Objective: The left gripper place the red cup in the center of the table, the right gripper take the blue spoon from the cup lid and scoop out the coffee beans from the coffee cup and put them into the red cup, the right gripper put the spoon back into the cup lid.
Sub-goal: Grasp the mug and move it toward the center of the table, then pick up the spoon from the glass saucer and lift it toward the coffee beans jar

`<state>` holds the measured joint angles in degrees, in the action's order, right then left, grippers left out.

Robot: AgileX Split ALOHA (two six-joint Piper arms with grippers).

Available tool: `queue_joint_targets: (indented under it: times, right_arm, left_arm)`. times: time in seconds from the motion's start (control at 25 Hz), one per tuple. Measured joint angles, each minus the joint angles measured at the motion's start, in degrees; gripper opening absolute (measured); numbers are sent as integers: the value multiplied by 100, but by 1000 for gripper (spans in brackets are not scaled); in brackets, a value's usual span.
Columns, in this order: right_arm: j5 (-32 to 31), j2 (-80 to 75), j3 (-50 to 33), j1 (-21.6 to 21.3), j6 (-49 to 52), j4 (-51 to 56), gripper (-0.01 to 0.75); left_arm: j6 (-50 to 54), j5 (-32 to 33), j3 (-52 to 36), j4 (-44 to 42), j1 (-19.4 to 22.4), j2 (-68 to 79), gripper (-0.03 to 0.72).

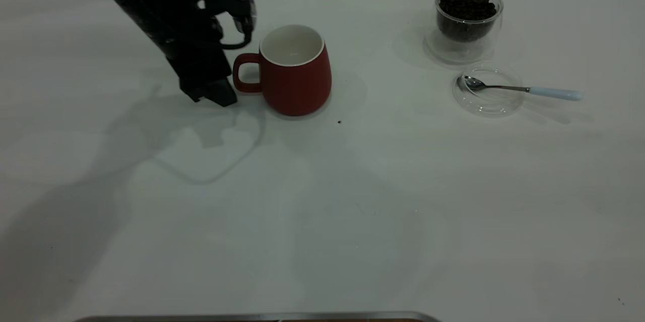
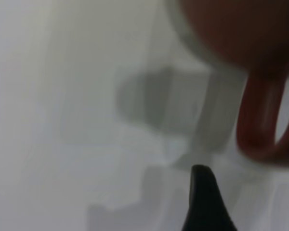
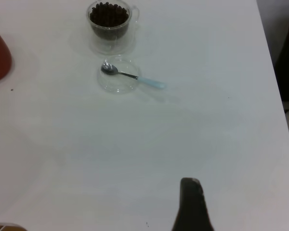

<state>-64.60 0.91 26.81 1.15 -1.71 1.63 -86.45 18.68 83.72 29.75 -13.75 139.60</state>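
Left hand tilted down beside red cup handle.

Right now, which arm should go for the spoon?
Right. The spoon lies across the cup lid on the right side beside the coffee cup; the left gripper sits at the red cup handle.

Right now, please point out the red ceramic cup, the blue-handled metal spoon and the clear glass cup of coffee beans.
red ceramic cup (image 1: 297, 82), exterior view, on its outer wall.
blue-handled metal spoon (image 1: 554, 92), exterior view, on the blue handle.
clear glass cup of coffee beans (image 1: 468, 35), exterior view, on its glass wall.
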Motion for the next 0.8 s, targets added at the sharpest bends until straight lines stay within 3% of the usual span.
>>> queue_joint_targets:
  times: [0.32,0.56,0.8]
  right_arm:
    - [0,0,0,0,0,0,586]
    - [0,0,0,0,0,0,586]
    - [0,0,0,0,0,0,586]
  left_arm:
    - [1342,706,0,-264,622,-348,534]
    - [3867,1710,0,-1263,1092,-1779,534]
    - [6534,2952,-5,-2695,1134,-4108,534]
